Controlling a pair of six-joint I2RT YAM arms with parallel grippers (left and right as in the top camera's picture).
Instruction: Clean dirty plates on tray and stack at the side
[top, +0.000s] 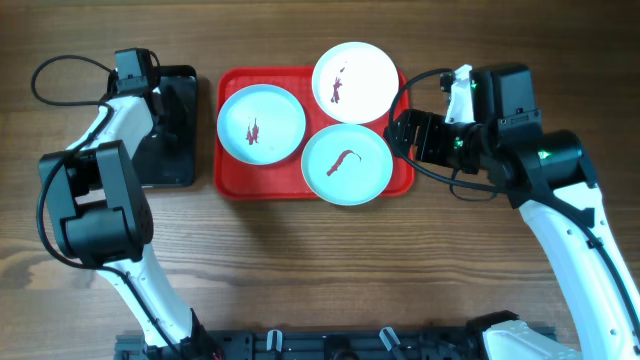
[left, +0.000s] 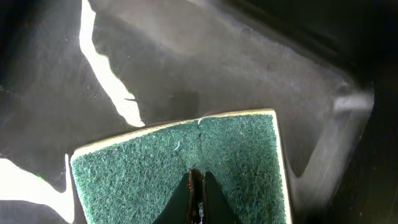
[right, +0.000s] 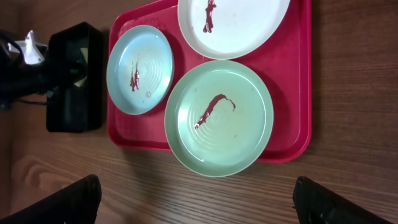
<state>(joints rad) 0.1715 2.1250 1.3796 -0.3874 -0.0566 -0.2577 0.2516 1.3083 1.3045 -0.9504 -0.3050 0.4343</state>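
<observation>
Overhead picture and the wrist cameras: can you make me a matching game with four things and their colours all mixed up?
Things:
1. tray
2. sponge
3. small tray
4. table

Colours:
A. black
B. brown
C. red
D. green

Pairs: 1-C, 2-D, 3-A, 4-B

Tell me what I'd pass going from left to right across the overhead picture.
Black tray → left rim of the red tray → leftmost smeared plate → open right gripper.
</observation>
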